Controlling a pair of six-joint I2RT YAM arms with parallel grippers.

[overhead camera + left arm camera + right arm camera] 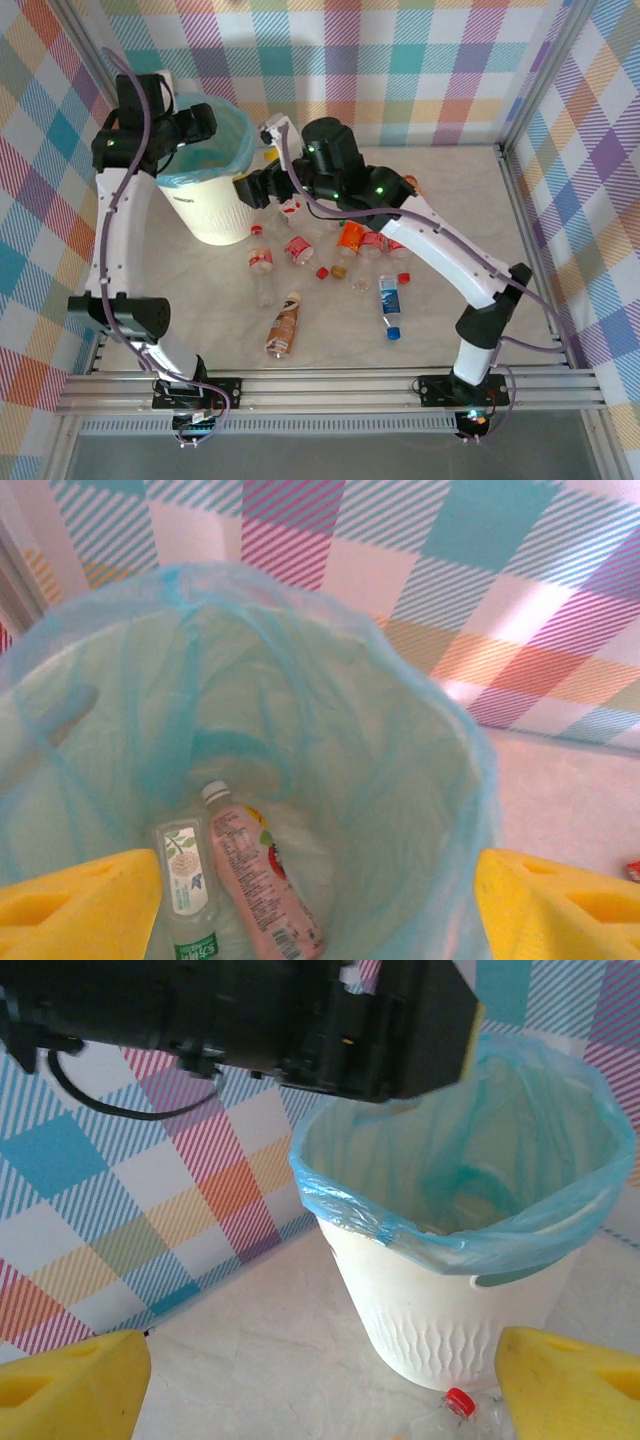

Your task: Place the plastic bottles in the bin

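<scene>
**Reporter:** On the pale table (pixel 440 320) inside the checked booth, what was the large white object?

**Photographer:** That was the bin (pixel 215 225), lined with a teal bag folded over its rim. It stood at the back left, within reach of both arms.

**Reporter:** And the left claw (pixel 320 910)?

**Photographer:** It hung directly above the bin's mouth, jaws wide apart and holding nothing. From there, anything let go would fall inside.

**Reporter:** The right claw (pixel 320 1390)?

**Photographer:** It was also spread and empty, high beside the bin and facing its wall. A red-capped clear bottle (pixel 458 1407) lay beneath it at the bin's foot, which looked like the next pick.

**Reporter:** Where were the rest?

**Photographer:** Two lay side by side on the bag at the bottom, a pink bottle (pixel 265 890) and a green-labelled bottle (pixel 185 880). The scattered bottles (pixel 300 250) lay on the table right of the bin, an orange bottle (pixel 350 237) among them. A brown bottle (pixel 283 328) lay nearest the arms. Most of the job looked undone.
</scene>
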